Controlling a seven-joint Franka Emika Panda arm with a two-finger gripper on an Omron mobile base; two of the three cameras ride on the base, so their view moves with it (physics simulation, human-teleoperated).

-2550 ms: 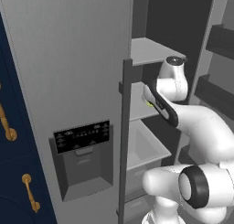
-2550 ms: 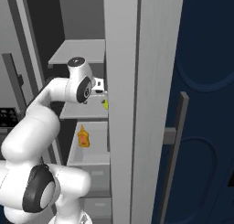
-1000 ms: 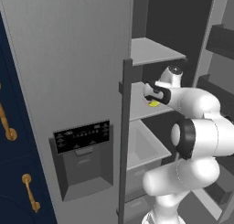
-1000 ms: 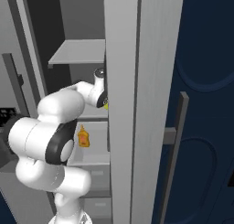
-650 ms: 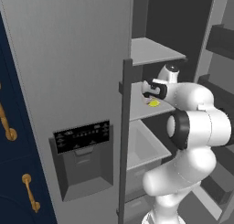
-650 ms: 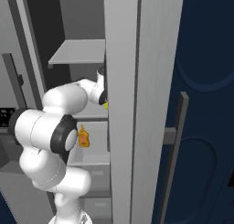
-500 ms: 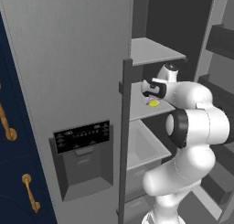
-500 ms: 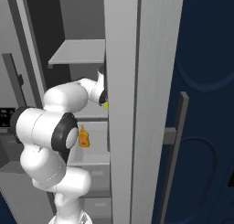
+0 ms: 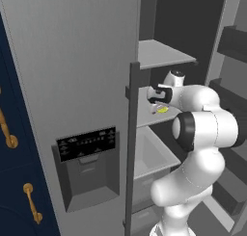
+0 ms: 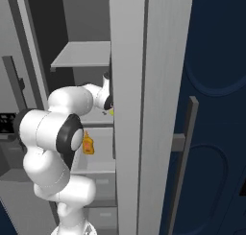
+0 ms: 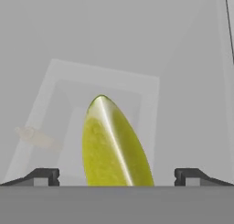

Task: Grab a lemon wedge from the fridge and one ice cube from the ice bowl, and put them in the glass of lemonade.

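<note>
Arm bent forward, pincer (image 11: 117, 175) pointing down, fingers (image 11: 43, 176) spread wide

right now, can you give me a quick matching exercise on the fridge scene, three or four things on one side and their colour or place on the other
Things:
1. lemon wedge
2. gripper
3. small bottle
4. dispenser panel

Place or colour:
A. black, on the closed fridge door
B. orange, on a lower shelf
C. yellow, between the finger tips
D. open, a tip on each side of the wedge

Pairs: 1-C, 2-D, 3-B, 4-A
</note>
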